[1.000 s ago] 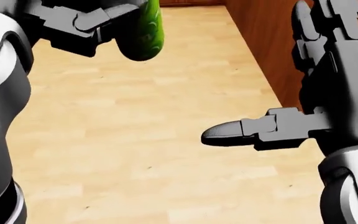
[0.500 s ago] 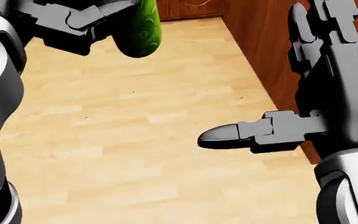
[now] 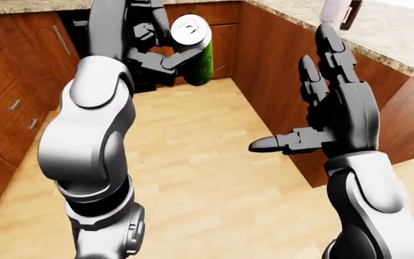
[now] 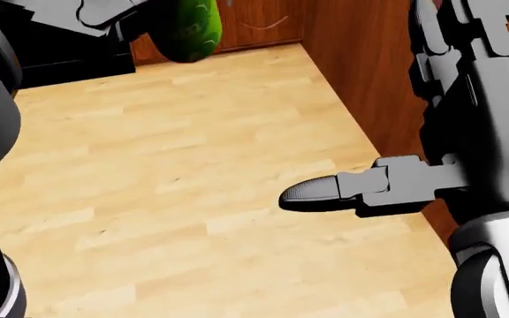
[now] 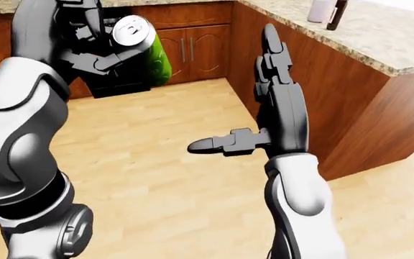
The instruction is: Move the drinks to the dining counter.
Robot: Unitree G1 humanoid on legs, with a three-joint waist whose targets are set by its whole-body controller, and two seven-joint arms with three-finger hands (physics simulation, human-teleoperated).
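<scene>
A green drink can (image 3: 195, 49) with a silver top is tilted and held up at the top centre of the left-eye view; my left hand (image 3: 165, 53) is shut on its side. The head view shows only the can's rounded lower end (image 4: 188, 30). My right hand (image 3: 293, 94) stands open beside the wooden counter, fingers (image 3: 327, 51) pointing up and thumb (image 3: 268, 143) pointing left, holding nothing. On the granite counter top (image 5: 380, 38) at upper right stand a white bottle (image 5: 320, 9) and a dark bottle (image 5: 336, 15), both cut off by the view's top edge.
The counter's brown wooden side (image 3: 275, 75) runs along the right, close to my right hand. Wooden cabinets (image 5: 192, 48) line the top of the view, drawers (image 3: 5, 102) stand at the left, and a black appliance (image 4: 69, 63) sits behind my left arm. Light wood floor (image 4: 192, 185) lies below.
The camera has moved: in the head view the floor slid down and the cabinets and black appliance came in at the top. The can and left hand rose toward the top edge. The right hand keeps its pose.
</scene>
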